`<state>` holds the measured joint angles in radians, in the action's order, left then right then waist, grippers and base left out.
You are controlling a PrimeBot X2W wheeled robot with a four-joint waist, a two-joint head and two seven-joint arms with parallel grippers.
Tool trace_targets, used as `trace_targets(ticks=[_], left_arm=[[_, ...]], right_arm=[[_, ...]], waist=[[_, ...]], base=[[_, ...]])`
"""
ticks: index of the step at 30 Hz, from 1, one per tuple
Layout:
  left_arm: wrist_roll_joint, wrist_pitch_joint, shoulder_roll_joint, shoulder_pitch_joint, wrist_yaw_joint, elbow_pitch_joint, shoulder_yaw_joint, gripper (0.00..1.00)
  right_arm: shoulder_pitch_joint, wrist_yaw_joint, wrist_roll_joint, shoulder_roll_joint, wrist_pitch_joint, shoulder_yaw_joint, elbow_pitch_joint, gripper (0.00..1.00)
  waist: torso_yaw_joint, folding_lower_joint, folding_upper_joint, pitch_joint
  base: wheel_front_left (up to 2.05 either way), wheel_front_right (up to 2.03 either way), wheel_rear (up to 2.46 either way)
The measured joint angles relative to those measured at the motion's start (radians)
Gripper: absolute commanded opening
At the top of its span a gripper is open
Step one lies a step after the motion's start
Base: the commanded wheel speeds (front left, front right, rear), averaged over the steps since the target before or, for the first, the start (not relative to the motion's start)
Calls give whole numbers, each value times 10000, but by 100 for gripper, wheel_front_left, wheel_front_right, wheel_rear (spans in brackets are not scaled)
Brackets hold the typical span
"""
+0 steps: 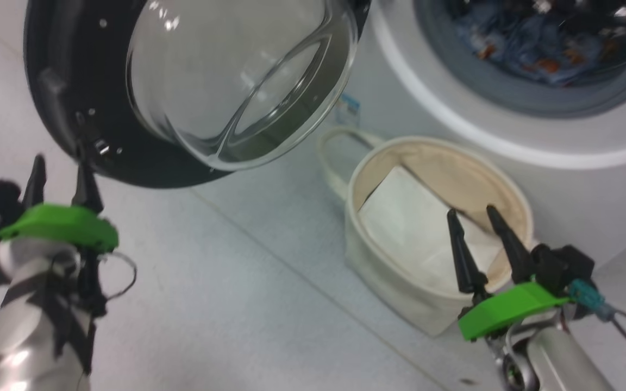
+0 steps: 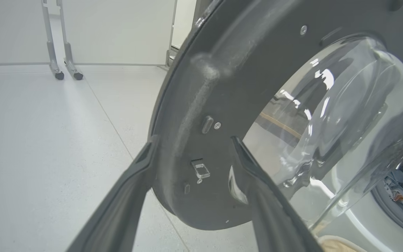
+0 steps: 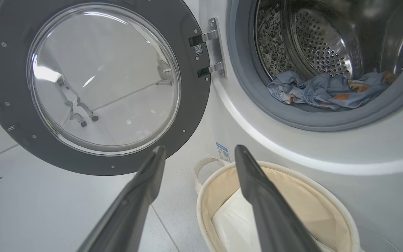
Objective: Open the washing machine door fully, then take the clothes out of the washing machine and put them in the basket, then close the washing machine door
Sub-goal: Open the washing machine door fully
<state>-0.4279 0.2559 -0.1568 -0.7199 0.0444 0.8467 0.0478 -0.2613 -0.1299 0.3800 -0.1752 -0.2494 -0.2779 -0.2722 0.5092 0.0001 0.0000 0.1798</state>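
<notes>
Green brackets sit behind both hands, nearest the camera. Of the two, the left hand is released, its two dark fingers spread. Seen from its own wrist, the free edge of the washing machine door stands between them, and whether either finger touches that rim I cannot tell. The right hand is likewise released, fingers apart and gripping nothing, poised over the basket. That cream canvas basket stands on the pale floor just in front of the washing machine, below its opening, with a flat white folded sheet lying inside. To the left of the machine's opening the door hangs swung wide, its inner face and bulging glass porthole turned outward, held to the machine's front by a metal hinge. Deepest in, past the grey rubber ring, the light-blue clothes with orange prints lie bunched at the bottom of the perforated steel drum.
</notes>
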Motion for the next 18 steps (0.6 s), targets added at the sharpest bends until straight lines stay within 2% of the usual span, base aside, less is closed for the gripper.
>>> trace_targets(ticks=[4, 10, 18], left_arm=[[305, 0, -332, 1122, 15, -453, 109, 100], [683, -2, -548, 2872, 102, -1475, 65, 100], [485, 0, -685, 4436, 242, -3145, 506, 100]], right_arm=[[542, 0, 0, 422, 0, 117, -10, 100], [1251, 0, 0, 688, 0, 288, -71, 100], [1394, 0, -161, 694, 0, 163, -27, 100]], waist=[[-517, -1, 0, -785], [-1706, -1, 0, -1680], [-3556, -1, 0, -2303]], base=[[0, 0, 0], [0, 0, 0], [0, 0, 0]])
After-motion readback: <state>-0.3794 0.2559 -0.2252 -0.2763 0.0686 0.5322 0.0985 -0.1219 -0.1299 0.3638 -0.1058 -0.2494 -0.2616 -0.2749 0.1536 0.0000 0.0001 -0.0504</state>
